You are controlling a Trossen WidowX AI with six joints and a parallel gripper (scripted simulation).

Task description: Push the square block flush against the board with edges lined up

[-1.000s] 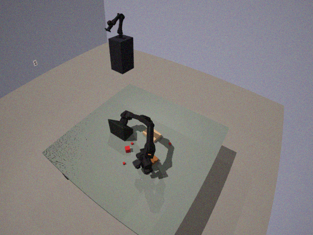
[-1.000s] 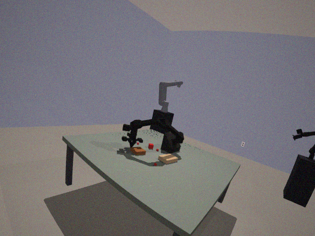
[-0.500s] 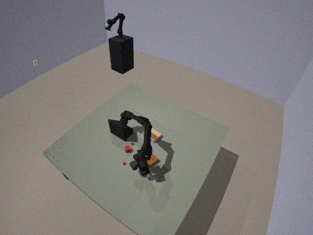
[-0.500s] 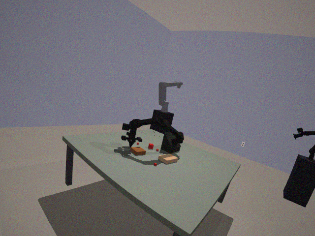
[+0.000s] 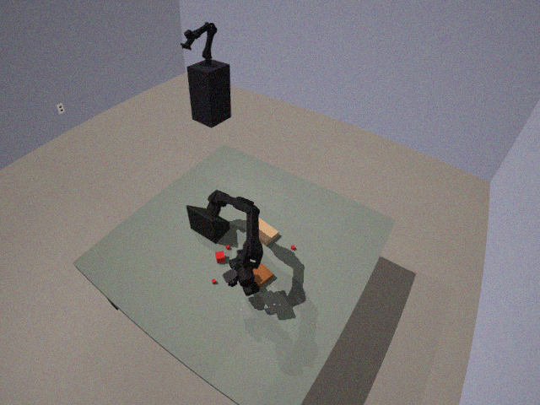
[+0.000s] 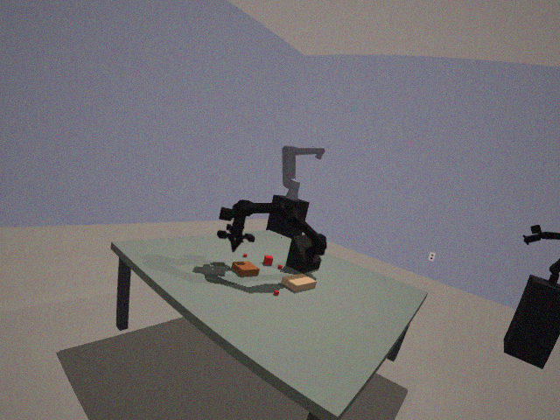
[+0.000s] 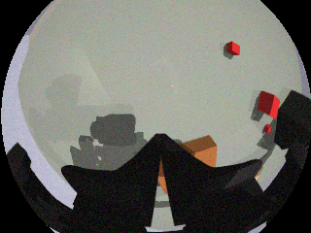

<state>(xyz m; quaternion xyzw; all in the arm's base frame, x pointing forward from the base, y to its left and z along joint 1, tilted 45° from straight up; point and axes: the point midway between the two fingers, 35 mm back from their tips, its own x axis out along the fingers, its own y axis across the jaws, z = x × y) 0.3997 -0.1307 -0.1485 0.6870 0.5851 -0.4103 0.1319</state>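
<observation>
The orange square block [image 5: 264, 275] [image 6: 245, 269] [image 7: 203, 148] lies flat on the green table [image 5: 314, 204] [image 6: 316, 330]. The tan board [image 5: 268, 231] [image 6: 299, 283] lies flat nearer the arm's base, clearly apart from the block, with bare table between them. My gripper [image 5: 246, 288] [image 6: 234, 247] [image 7: 159, 138] is shut with nothing in it. It hangs a little above the table, just off the block's side that faces away from the board. In the wrist view the shut fingers hide part of the block.
Small red cubes lie around: a larger one [image 5: 221, 256] [image 6: 268, 260] [image 7: 268, 103] and smaller ones [image 5: 213, 281] [image 5: 293, 246] [image 6: 276, 292] [image 7: 233, 48]. The arm's black base [image 5: 204, 224] [image 6: 304, 255] stands behind the board. A second arm on a black pedestal [image 5: 209, 94] stands off the table.
</observation>
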